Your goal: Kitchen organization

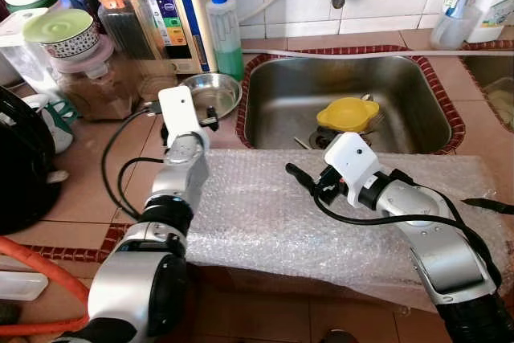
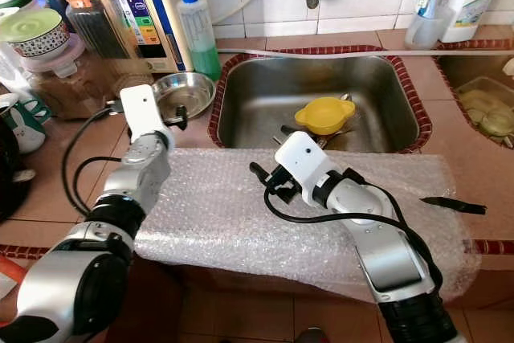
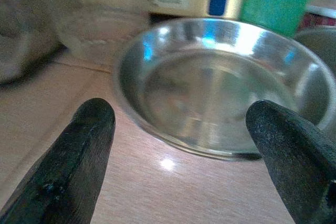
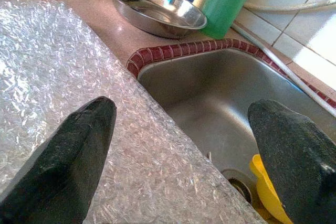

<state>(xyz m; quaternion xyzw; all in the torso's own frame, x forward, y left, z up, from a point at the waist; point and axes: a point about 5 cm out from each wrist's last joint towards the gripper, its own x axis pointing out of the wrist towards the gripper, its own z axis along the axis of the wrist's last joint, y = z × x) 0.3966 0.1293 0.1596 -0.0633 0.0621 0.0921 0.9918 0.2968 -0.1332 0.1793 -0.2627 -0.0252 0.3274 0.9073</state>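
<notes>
Left gripper (image 3: 178,150), fingers apart, apparently just short of steel bowl (image 3: 220,87).

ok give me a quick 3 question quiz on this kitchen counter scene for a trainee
1. True or false: the left gripper is closed on the steel bowl.
2. Which item lies in the sink? A) yellow bowl B) green soap bottle C) orange-lidded jar
3. What material does the right gripper hover over?

Key:
1. False. Its fingers are open, with the bowl just ahead on the counter.
2. A. The bottle and jar stand on the counter behind.
3. Bubble wrap, spread along the counter's front edge by the sink.
</notes>
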